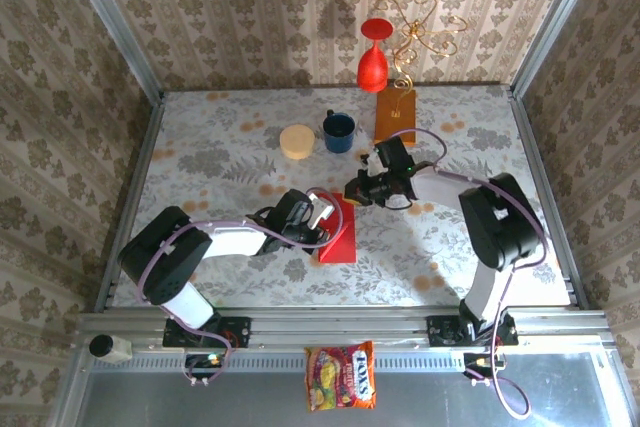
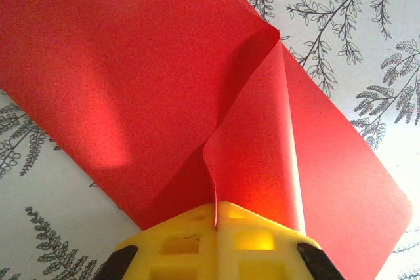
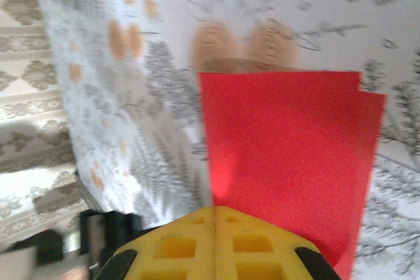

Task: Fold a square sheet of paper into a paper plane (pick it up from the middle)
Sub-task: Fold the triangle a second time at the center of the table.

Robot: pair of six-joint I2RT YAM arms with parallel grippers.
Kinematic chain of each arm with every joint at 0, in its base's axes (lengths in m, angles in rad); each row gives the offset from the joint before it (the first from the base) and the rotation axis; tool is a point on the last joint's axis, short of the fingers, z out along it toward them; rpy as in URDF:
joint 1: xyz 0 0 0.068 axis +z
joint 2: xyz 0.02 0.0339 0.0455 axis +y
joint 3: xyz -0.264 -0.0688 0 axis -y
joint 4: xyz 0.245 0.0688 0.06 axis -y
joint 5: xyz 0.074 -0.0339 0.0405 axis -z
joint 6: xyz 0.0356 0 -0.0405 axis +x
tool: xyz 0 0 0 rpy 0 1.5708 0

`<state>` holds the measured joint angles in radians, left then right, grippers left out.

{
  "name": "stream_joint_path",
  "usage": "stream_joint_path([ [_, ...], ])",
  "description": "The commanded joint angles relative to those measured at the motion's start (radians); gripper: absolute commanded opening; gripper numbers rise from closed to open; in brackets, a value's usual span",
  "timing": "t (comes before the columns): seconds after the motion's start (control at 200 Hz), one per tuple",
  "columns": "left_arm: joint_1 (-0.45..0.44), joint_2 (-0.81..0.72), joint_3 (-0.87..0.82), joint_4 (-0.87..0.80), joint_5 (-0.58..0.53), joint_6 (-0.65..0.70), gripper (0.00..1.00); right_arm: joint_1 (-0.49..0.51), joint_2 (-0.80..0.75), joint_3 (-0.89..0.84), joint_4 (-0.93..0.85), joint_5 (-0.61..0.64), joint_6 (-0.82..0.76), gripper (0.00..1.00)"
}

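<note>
Your left gripper (image 2: 215, 213) is pinched shut on a raised ridge of the square sheet of paper (image 2: 131, 63), which lies folded on the floral table (image 1: 210, 162) between the arms. Your right gripper (image 3: 214, 214) is closed at the sheet's far end; you cannot tell whether it pinches the paper.

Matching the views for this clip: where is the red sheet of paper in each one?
Top external: the square sheet of paper sits near the picture's centre.
Left wrist: it covers most of the picture, a raised fold running into the left gripper.
Right wrist: right of centre, above the right gripper.
Shared landmark: the leaf-printed table cover.
</note>
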<state>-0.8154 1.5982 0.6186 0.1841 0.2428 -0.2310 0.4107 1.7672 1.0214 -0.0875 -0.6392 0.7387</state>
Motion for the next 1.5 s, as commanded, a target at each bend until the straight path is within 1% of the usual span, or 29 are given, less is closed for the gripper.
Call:
stream_joint_path([
  [0.0,0.009,0.029,0.0,-0.043,-0.002,0.023,0.0,0.015,-0.054,-0.078,-0.002,0.004,0.01,0.01],
  [0.215,0.009,0.028,0.002,-0.047,-0.003,0.025,0.0,0.074,-0.097,-0.206,0.103,0.015,0.07,0.01],
  [0.47,0.009,0.032,-0.003,-0.046,-0.004,0.024,0.0,0.122,-0.074,-0.233,0.162,0.03,0.103,0.0],
  [0.745,0.009,0.03,-0.008,-0.046,-0.004,0.025,0.0,0.123,0.008,-0.25,0.213,0.063,0.12,0.0],
  [0.895,0.009,0.032,-0.01,-0.047,-0.007,0.028,0.0,0.114,0.043,-0.279,0.256,0.058,0.132,0.0],
  [1.035,0.009,0.031,-0.013,-0.043,-0.007,0.027,0.0,0.114,0.025,-0.288,0.25,0.05,0.131,0.0],
  [1.22,0.01,0.034,-0.012,-0.041,-0.007,0.025,0.0,0.12,-0.047,-0.282,0.231,0.033,0.134,0.0],
  [1.375,0.009,0.04,-0.01,-0.038,-0.008,0.023,0.0,0.148,-0.101,-0.286,0.209,0.044,0.14,0.0],
  [1.495,0.009,0.04,-0.01,-0.038,-0.013,0.019,0.0,0.179,-0.11,-0.303,0.235,0.054,0.164,0.0],
])
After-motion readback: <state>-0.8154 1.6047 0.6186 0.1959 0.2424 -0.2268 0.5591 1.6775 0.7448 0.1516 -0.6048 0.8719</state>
